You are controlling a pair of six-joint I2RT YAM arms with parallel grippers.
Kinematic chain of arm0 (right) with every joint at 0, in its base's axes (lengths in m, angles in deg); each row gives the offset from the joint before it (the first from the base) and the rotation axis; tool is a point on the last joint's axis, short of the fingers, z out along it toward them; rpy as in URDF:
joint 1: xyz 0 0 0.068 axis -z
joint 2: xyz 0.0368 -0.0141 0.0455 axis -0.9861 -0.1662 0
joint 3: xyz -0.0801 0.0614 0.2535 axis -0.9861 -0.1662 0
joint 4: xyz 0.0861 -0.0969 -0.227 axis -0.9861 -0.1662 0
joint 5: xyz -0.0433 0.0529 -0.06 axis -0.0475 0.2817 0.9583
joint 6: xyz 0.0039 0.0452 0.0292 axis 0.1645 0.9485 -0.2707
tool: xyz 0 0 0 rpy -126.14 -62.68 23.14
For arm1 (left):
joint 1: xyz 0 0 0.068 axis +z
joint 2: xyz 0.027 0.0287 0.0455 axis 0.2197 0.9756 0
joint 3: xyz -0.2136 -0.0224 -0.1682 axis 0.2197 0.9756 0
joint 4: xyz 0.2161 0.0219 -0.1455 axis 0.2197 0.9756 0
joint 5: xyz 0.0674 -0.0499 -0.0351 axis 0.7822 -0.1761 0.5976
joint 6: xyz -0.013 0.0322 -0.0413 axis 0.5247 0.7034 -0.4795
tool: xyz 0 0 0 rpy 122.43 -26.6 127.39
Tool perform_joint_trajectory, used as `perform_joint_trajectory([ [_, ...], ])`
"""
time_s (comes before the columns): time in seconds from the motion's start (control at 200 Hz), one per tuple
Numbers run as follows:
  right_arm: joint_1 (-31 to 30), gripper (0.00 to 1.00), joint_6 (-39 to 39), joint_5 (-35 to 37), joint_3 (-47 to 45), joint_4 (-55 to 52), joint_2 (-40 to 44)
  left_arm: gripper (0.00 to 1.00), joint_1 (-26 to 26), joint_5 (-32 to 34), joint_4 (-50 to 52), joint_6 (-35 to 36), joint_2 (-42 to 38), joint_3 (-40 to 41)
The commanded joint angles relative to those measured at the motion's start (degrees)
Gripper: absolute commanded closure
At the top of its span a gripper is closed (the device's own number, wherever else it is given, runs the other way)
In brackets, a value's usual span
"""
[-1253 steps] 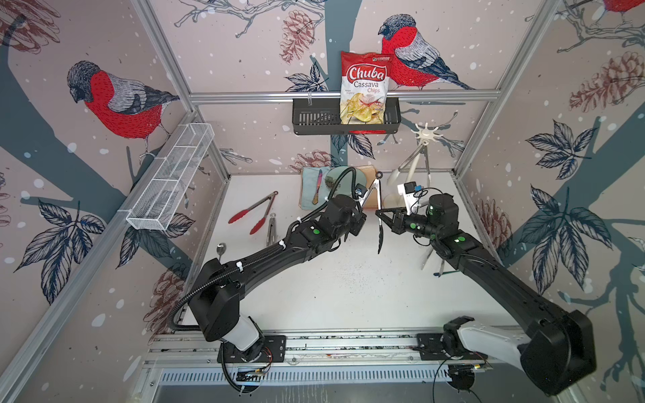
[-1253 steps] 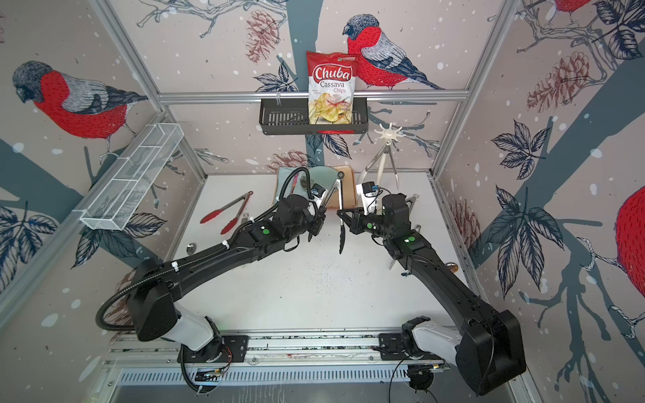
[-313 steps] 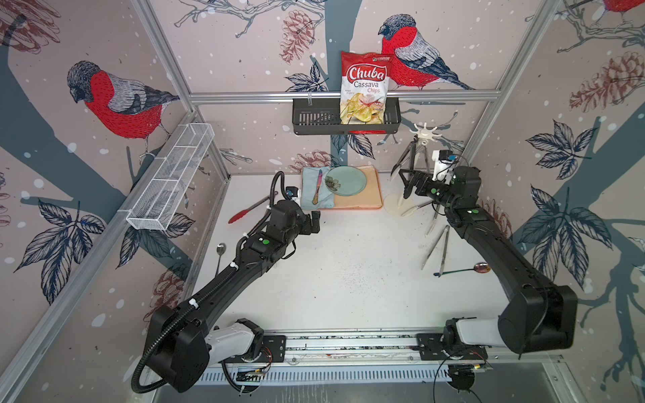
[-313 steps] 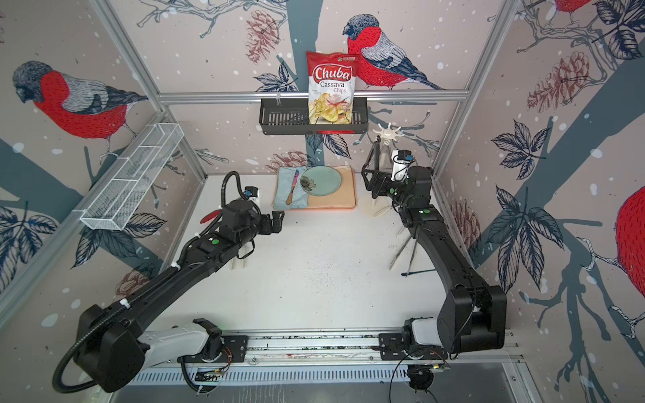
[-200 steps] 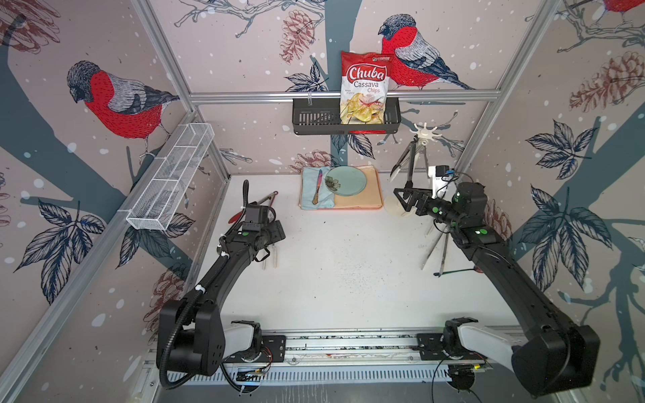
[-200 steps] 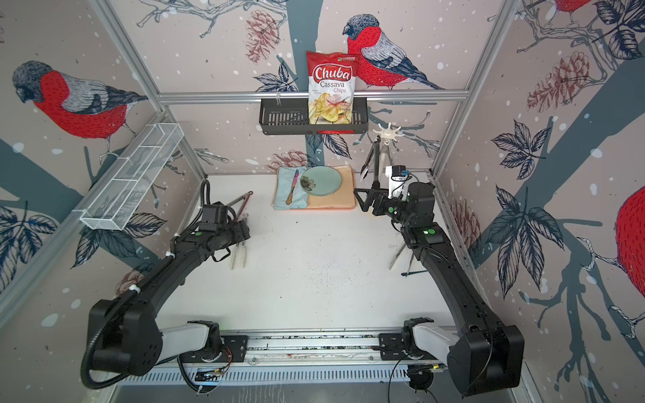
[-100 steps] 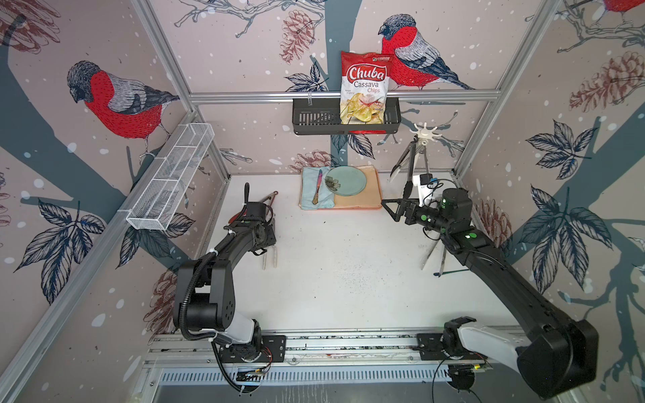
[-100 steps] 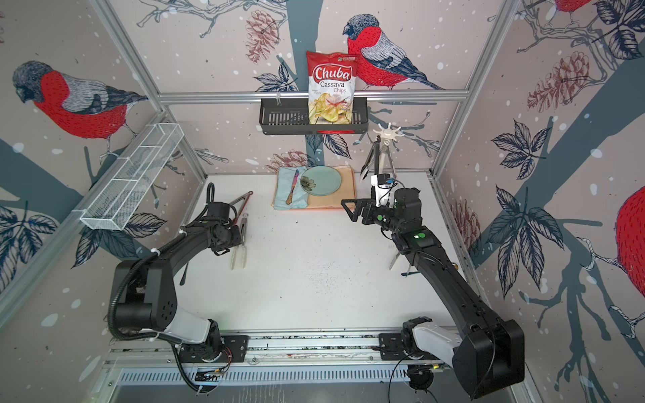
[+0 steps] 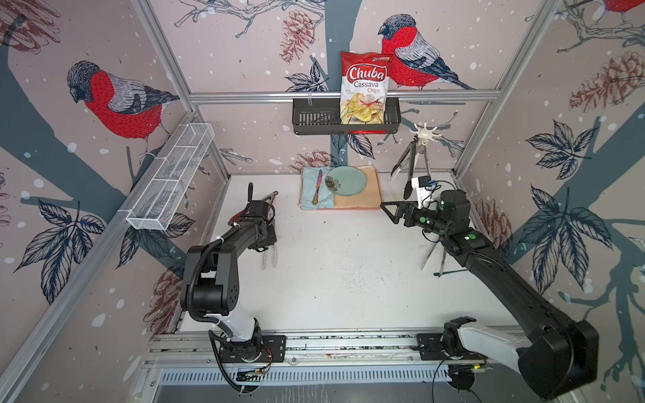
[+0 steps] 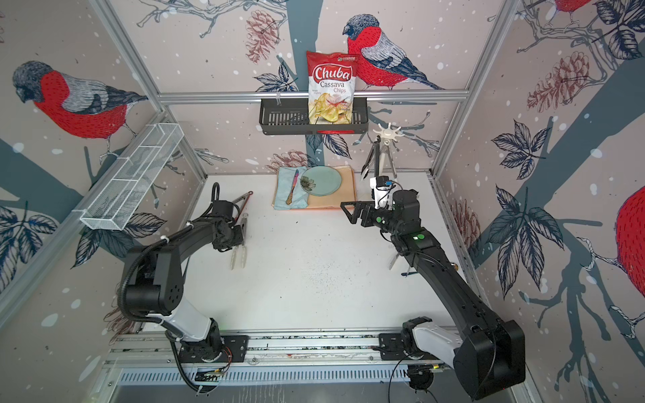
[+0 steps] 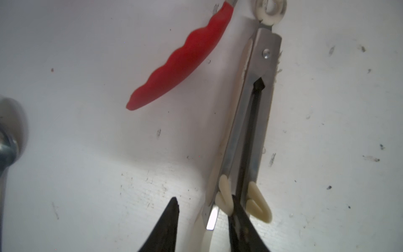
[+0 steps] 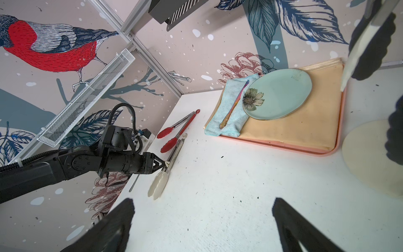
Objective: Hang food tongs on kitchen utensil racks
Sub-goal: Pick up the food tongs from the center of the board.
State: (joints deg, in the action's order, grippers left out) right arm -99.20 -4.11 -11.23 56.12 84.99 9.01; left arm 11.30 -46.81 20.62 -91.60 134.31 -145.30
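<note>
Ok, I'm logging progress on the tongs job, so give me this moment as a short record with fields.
left gripper: jaws apart, down at the white tongs
white tongs: flat on the table, not lifted
red tongs: on the table beside the white tongs, untouched
right gripper: open, empty, in the air
rack: back right corner
hung tongs: on the rack's crown, count unclear
steel tongs: on the table under the right arm

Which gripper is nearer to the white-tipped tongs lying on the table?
Left. The left gripper is down at the white-tipped tongs, around their middle; the right gripper hovers open across the table, near the tray.
</note>
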Motion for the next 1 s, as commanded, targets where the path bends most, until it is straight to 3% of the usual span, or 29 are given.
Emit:
perform_joint_trajectory([
  [0.0, -0.45, 0.0, 0.45, 1.16, -0.28, 1.02, 0.47, 0.63, 0.03, 0.29, -0.65, 1.07, 1.28, -2.09],
  [0.195, -0.66, 0.0, 0.48, 2.22, -0.35, 0.74, 0.9, 0.68, 0.0, 0.46, -1.08, 2.15, 2.66, -1.38],
  [0.47, -1.05, 0.0, 1.15, 2.7, -1.31, 2.29, 0.69, 1.0, 0.0, -0.42, -1.11, 3.74, 1.16, -2.24],
  [0.695, -3.07, 0.0, 1.25, 2.64, -1.16, 4.01, -1.89, 1.0, -0.9, -3.04, -1.36, 5.22, -3.86, -2.1],
  [0.996, -6.81, 0.0, 1.46, 0.9, 1.26, 6.2, -6.88, 1.0, -8.89, -5.76, -2.52, 4.15, -13.4, -4.79],
])
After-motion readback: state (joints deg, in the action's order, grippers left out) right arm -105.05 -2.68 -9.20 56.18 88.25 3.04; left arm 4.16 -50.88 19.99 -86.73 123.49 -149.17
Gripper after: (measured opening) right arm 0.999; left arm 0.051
